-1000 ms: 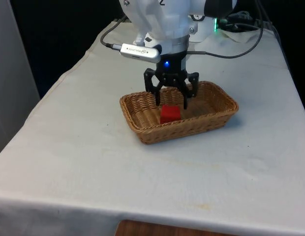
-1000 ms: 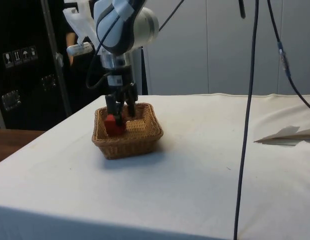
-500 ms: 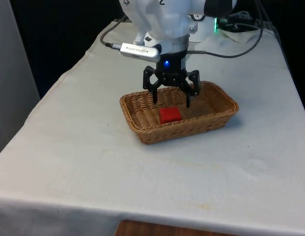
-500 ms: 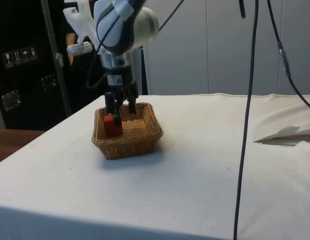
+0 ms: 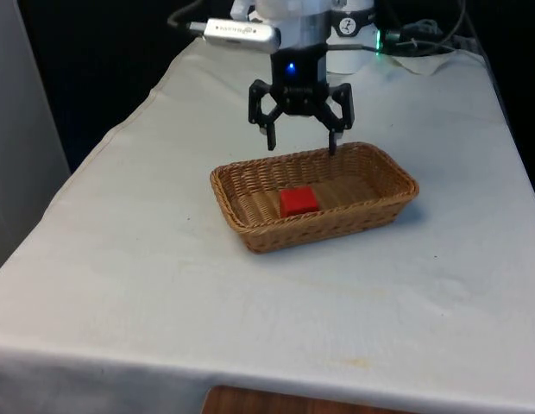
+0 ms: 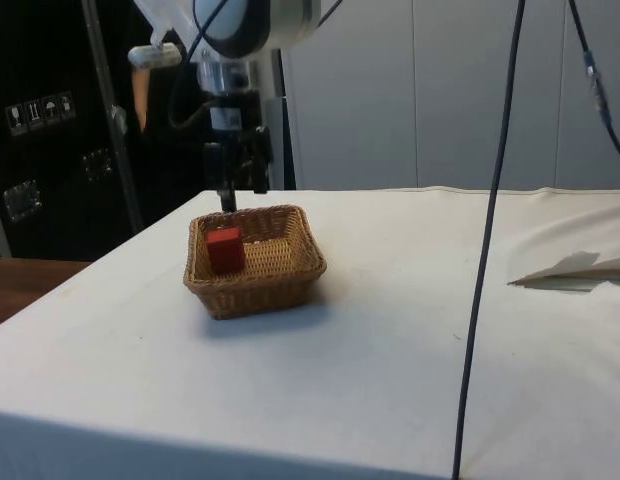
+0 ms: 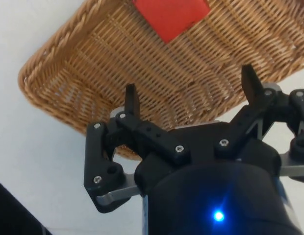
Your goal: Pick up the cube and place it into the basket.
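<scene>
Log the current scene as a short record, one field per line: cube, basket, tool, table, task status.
cube: red cube lying inside the basket, free of the tool
basket: wicker basket on the white cloth, upright
tool: tool open, empty, above the basket's far rim
table: table under a white cloth
task status: cube is in the basket; placement looks done

Legible markings: none readable as words or numbers.
Dark cabinet in the side view: a small white label strip with handling pictograms, one resembling an umbrella, the others too small to make out; no lettering discernible. Wicker basket, red cube, white-clothed surface: unmarked.
</scene>
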`<action>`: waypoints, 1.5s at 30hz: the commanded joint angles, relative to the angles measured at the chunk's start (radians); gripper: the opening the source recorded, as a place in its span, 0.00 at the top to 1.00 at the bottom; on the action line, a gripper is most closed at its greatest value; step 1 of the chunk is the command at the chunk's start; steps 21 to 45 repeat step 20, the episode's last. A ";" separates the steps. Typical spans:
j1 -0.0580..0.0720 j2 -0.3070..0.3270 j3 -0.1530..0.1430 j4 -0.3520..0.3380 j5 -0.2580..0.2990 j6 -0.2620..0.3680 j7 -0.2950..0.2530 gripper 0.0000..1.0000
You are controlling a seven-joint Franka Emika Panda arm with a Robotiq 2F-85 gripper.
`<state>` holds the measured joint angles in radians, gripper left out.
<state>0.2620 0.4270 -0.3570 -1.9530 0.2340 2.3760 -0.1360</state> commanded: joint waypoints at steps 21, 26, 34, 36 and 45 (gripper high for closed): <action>0.000 -0.114 -0.005 0.003 -0.047 -0.076 0.015 0.00; 0.000 -0.114 -0.005 0.003 -0.047 -0.076 0.015 0.00; 0.000 -0.114 -0.005 0.003 -0.047 -0.076 0.015 0.00; 0.000 -0.114 -0.005 0.003 -0.047 -0.076 0.015 0.00; 0.000 -0.114 -0.005 0.003 -0.047 -0.076 0.015 0.00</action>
